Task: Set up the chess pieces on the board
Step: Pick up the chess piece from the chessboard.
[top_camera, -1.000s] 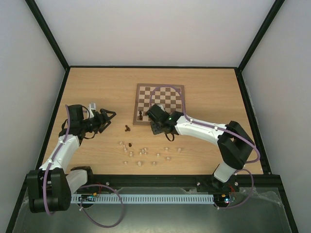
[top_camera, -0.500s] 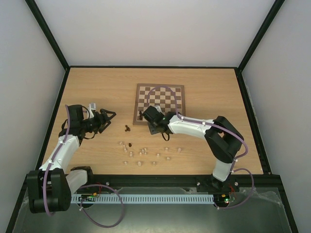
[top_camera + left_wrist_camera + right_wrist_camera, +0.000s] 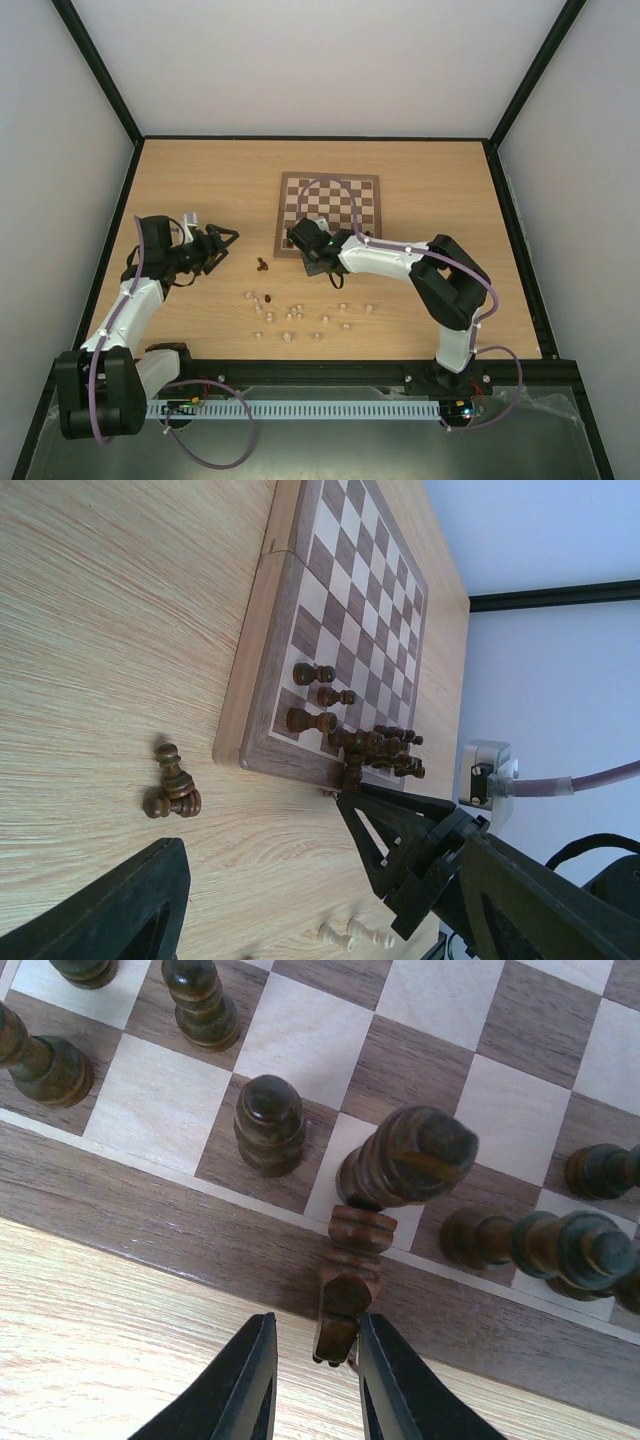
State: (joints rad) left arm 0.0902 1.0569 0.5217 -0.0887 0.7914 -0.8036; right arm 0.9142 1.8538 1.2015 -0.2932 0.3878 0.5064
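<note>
Placing one dark chessman (image 3: 350, 1280) at the 7 o'clock corner of the board (image 3: 370, 184) appears to be the step in hand. In the right wrist view that piece is tipped over the brown border frame, with its ringed base at the edge square, and it leans against a taller dark piece (image 3: 405, 1155). The right gripper (image 3: 317, 1325) straddles its near end with jaws narrow. Whether they actually pinch it cannot be told, as a sliver of frame shows on one side. The left gripper (image 3: 226, 243) hovers at 9 o'clock of the board, well apart from it, jaws wide and empty.

Finding: several dark men stand in rows along the board's near edge. Two loose dark pieces (image 3: 262, 265) lie on the table off the 8 o'clock side. The pale chessmen (image 3: 290, 314) are scattered at 6 o'clock, none on the board. The task is judged to be at an early stage.

The next move calls for standing the tipped piece upright on its square without knocking its close neighbours, then a clean release.

Surface: light wood tabletop (image 3: 440, 190), flat, grain visible. Enclosure: plain pale walls (image 3: 320, 60), black frame posts (image 3: 98, 65).
</note>
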